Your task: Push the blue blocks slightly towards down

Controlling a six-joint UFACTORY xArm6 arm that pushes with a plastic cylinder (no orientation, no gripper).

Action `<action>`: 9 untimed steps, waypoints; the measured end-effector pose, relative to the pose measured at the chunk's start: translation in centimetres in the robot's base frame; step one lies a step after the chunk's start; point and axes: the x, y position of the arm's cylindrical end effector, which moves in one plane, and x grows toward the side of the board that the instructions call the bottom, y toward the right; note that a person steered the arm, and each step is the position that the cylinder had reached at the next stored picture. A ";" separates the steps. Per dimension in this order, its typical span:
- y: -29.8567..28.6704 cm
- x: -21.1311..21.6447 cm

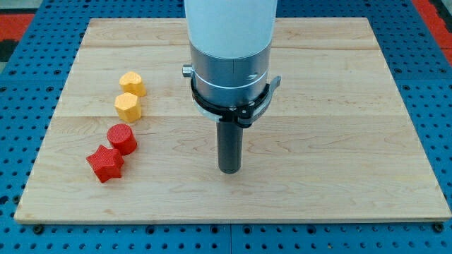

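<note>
Four blocks lie at the view's left on the wooden counter (339, 106): two yellow and two red. The upper yellow block (133, 83) is just above the lower yellow block (128, 107); the upper one seems heart-shaped and the lower one hexagonal, but it is hard to tell. Below them, the red cylinder (122, 138) touches the red star block (105, 163). No blue blocks show. The rod has no fingers; its tip (229, 170) stands near the counter's middle, well apart from all blocks.
</note>
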 end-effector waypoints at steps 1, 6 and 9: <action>0.0 0.0; -4.0 -5.1; -10.6 -10.3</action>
